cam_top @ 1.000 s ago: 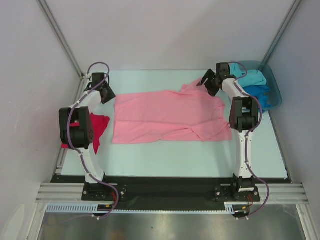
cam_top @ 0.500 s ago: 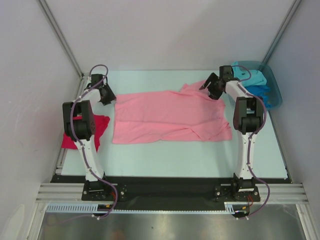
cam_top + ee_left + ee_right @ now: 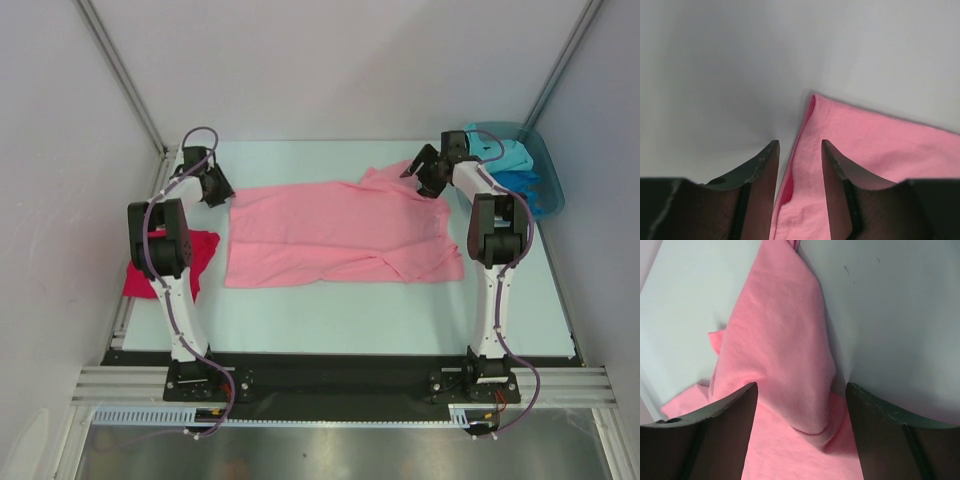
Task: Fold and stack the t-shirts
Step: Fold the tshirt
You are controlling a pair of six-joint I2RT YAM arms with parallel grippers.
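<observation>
– Pale green tabletop [image 3: 330, 315] inside white walls, with the light pink t-shirt [image 3: 330, 230] spread flat across the middle of it. What has moved?

– Both arms, a little, in the last second. The left gripper [image 3: 218, 192] has edged in to the pink shirt's far-left corner. The right gripper [image 3: 418, 178] has settled over its far-right sleeve.

– Is either one holding cloth?

– No. In the left wrist view the jaws stand a narrow gap apart, and the hemmed corner edge runs up between them unpinched. The right jaws gape wide above the bunched sleeve with nothing in them.

– So which step is this?

– I read it as lining up a two-point pickup along the pink shirt's far edge. The fold itself is not begun, and closing on the cloth looks like the next move.

– What else is around?

– A crimson t-shirt [image 3: 203, 252] lies just left of the pink one, partly under the left arm. A teal tub [image 3: 553, 180] sits right of the pink shirt's far corner. It holds a turquoise t-shirt [image 3: 503, 155] and a blue t-shirt [image 3: 520, 187].

– Is anything in the way?

– Nothing rests on the pink shirt. Its right sleeve is rumpled, though, so those jaws may catch more than one layer.
</observation>
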